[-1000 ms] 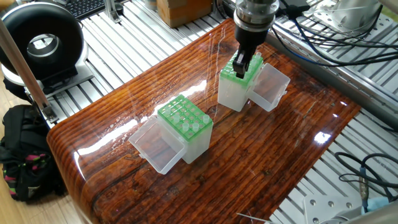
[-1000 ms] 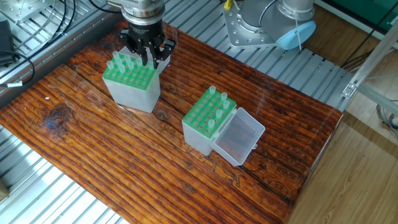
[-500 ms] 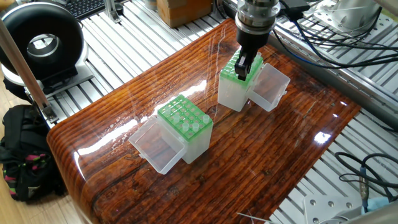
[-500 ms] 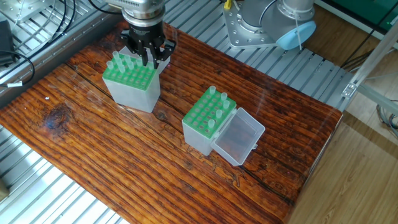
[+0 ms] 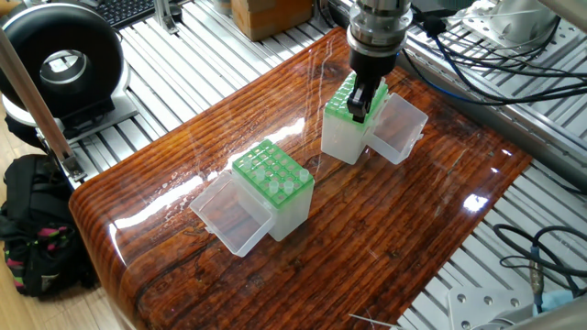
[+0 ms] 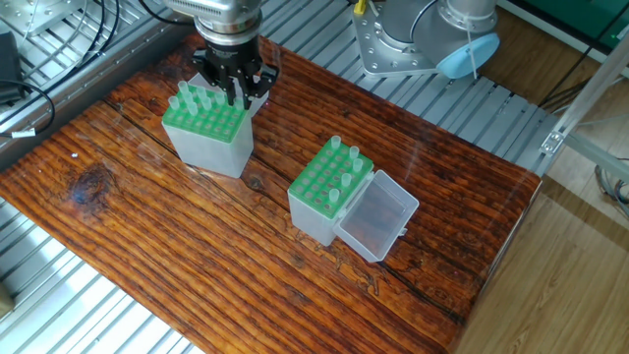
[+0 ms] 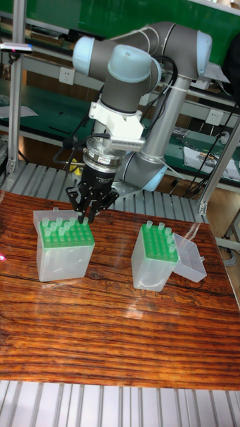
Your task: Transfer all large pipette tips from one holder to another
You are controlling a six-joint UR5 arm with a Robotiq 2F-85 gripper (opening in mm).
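Two clear boxes with green grid racks stand on the wooden table. One holder (image 6: 208,138) (image 5: 347,128) (image 7: 62,250) carries several large pipette tips (image 6: 187,96) (image 7: 57,224) along its far and left rows. The other holder (image 6: 326,197) (image 5: 273,188) (image 7: 153,257) has several tips (image 6: 346,162) (image 5: 282,187) (image 7: 148,229) too. My gripper (image 6: 236,95) (image 5: 359,104) (image 7: 85,217) points straight down at a back corner of the first rack. Its fingers stand close together, and whether a tip sits between them is hidden.
Each box's clear hinged lid hangs open beside it (image 6: 376,218) (image 5: 396,128) (image 5: 225,215). Cables (image 5: 495,64) run over the metal frame next to the table. A black round device (image 5: 60,64) and a backpack (image 5: 32,229) sit beyond the table's rounded end.
The gripper's outer links look slightly narrower and the hand sits a touch lower over the same rack corner. Both holders and their tips stay put.
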